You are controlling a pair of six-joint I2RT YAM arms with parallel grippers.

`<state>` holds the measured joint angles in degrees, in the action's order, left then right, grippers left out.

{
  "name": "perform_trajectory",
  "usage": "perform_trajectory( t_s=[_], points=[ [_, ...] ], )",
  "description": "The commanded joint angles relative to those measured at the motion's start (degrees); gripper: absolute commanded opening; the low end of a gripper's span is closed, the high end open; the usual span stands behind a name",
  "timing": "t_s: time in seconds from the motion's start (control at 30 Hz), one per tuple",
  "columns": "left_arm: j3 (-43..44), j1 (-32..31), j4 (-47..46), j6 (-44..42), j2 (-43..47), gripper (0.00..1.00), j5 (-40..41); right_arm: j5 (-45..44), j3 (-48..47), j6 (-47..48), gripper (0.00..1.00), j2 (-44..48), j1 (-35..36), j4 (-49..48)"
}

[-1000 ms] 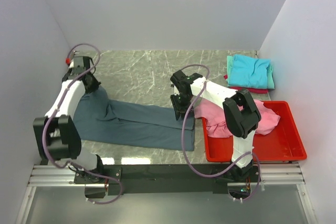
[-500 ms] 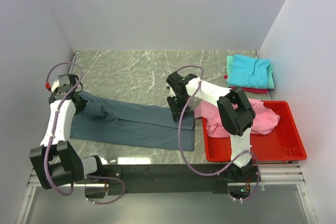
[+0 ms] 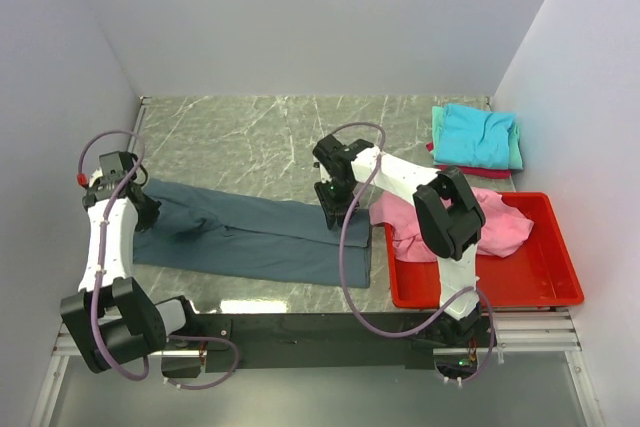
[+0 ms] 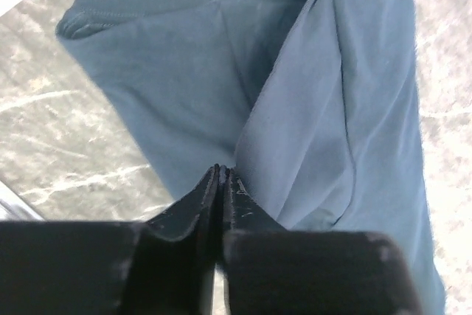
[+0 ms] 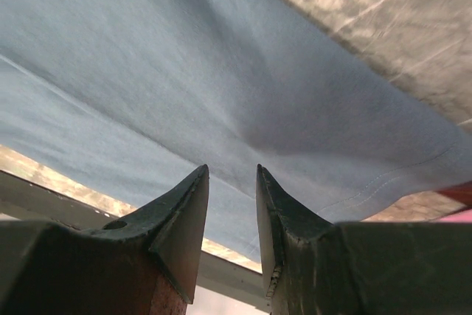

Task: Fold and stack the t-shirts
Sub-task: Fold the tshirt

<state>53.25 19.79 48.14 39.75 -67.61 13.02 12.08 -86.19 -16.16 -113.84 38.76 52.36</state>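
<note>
The dark slate blue-grey t-shirt (image 3: pixel 250 237) lies stretched out in a long band across the marble table. My left gripper (image 3: pixel 143 209) is at its left end, by the collar, and is shut on a fold of the cloth (image 4: pixel 354 108); the closed tips (image 4: pixel 221 171) sit at the fold's edge. My right gripper (image 3: pixel 335 209) hovers over the shirt's right end with its jaws a little apart and empty (image 5: pixel 231 171), with the cloth (image 5: pixel 221 71) below. The pink t-shirt (image 3: pixel 500 227) lies crumpled in the red bin. The turquoise t-shirt (image 3: pixel 478 134) tops a folded stack over the mint (image 3: pixel 515 152) and red (image 3: pixel 470 171) ones.
The red plastic bin (image 3: pixel 480 299) stands at the near right, its left wall close to the shirt's right hem. The folded stack is at the far right corner. White walls close in the table on the left, back and right. The table's near rail shows under the right gripper (image 5: pixel 243 267).
My left gripper has moved left and toward the near edge, pulling the shirt's collar end with it and stretching the cloth. My right gripper has shifted slightly left over the hem end.
</note>
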Motion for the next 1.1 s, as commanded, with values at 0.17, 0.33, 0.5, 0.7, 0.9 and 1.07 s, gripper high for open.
perform_trajectory(
  t_s=[0.17, 0.33, 0.5, 0.7, 0.9, 1.07],
  points=[
    [1.4, 1.7, 4.6, -0.7, 4.3, 0.54, -2.6, -2.1, -5.2, 0.5, 0.4, 0.3, -0.9, 2.1],
    [6.7, 1.7, 0.7, -1.2, 1.5, 0.84, -2.4, -3.5, -4.9, 0.7, 0.42, 1.1, -4.4, 2.4],
    [10.7, 1.2, -5.6, -0.7, -6.1, 0.85, -8.9, -5.2, -1.1, 0.8, 0.45, 2.7, -9.7, 1.8],
    [10.9, -6.5, -9.6, 0.1, -14.4, 0.87, -10.8, -7.0, 4.0, 0.3, 0.48, 5.2, -13.5, 0.2],
    [8.3, -7.6, -13.2, -0.1, -23.5, 0.88, -17.0, -8.2, 5.7, 0.3, 0.49, 4.2, -14.2, -1.0],
    [8.4, -7.7, -14.0, -2.1, -27.7, 0.89, -17.4, -7.9, 6.3, -0.7, 0.49, 2.7, -14.1, -2.0]
  ],
)
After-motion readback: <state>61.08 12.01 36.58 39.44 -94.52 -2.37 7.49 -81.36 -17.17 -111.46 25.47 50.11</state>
